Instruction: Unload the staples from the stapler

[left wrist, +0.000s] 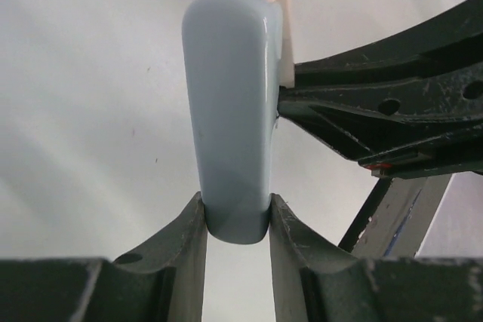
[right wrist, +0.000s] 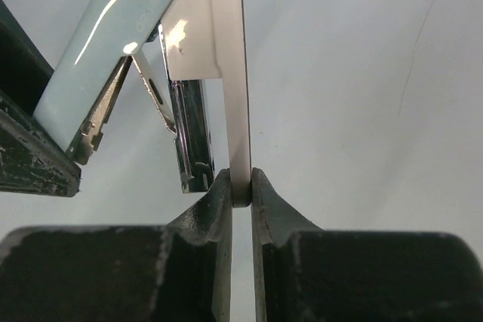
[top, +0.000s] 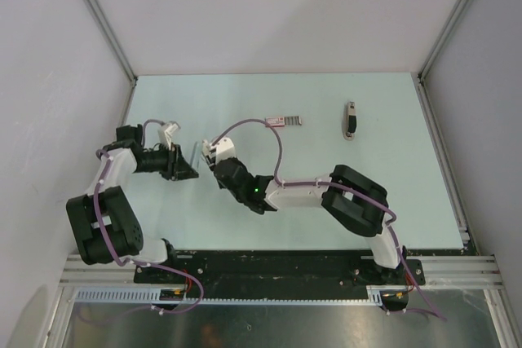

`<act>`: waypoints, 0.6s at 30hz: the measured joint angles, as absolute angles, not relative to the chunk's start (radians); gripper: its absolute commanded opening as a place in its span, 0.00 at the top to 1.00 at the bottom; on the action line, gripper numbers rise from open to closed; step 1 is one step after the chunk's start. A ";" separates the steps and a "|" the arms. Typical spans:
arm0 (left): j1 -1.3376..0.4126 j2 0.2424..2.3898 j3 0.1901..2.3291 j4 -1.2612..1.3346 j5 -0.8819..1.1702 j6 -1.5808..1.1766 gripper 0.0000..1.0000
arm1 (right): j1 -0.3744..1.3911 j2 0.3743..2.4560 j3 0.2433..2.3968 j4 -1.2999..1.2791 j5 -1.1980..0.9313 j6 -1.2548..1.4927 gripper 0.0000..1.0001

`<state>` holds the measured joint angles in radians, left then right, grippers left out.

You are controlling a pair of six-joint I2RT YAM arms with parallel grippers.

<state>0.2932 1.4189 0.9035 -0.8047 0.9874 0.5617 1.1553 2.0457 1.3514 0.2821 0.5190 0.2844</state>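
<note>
My left tool (left wrist: 235, 220) pinches lid (left wrist: 230, 111) | my right tool (right wrist: 241, 186) pinches base (right wrist: 235, 73) | magazine (right wrist: 192, 137) left of right tool, staples unseen | next: spread halves steadily, no twist.

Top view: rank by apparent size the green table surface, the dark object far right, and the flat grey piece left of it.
1. green table surface
2. dark object, only slightly
3. flat grey piece: about as long but thinner, so these two are nearly alike
</note>
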 measured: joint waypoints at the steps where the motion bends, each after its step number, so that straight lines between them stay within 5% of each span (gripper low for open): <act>1: 0.293 1.418 0.904 -0.818 0.973 0.579 0.88 | 1.163 2.046 1.345 0.292 0.530 0.255 1.00; 18: 0.291 1.326 0.877 -0.870 0.710 0.850 0.90 | 1.230 2.046 1.290 0.395 0.649 -0.179 1.00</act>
<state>0.2913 1.3262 0.8768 -0.8703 0.7105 0.8505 1.2301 2.0457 1.2900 0.3954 0.6495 -0.1787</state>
